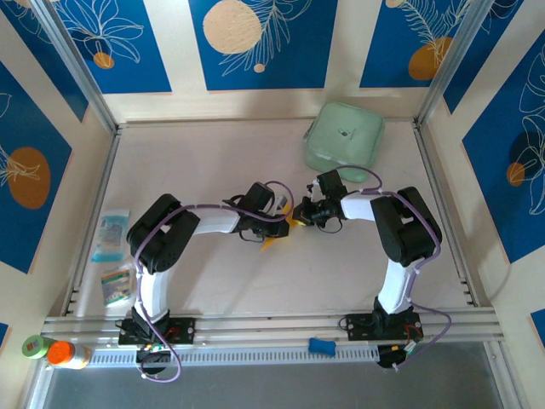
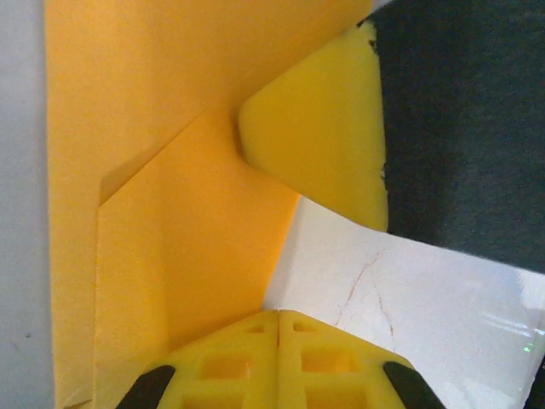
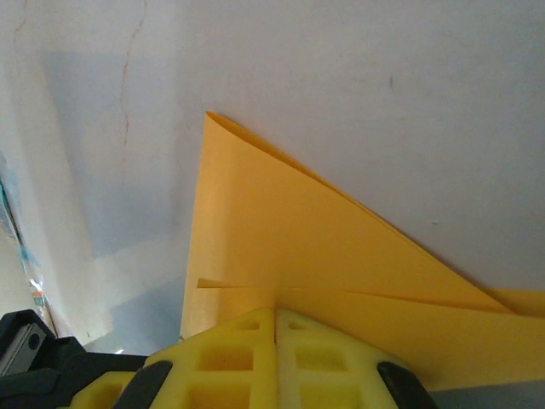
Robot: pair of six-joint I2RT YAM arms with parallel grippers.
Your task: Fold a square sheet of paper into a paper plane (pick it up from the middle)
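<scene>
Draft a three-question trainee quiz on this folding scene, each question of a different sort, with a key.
1. True or false: the sheet of paper lies as a flat, unfolded square.
2. Seen from the top camera, where does the mint-green case sit? A: far side, towards the right. B: near edge, between the arm bases. C: left edge, on the printed packets.
3. Fill in: at the paper, the left tool and the right tool both have their jaws ____.

Key: 1 false, a corner flap is already folded over; 2 A; 3 shut.
</scene>
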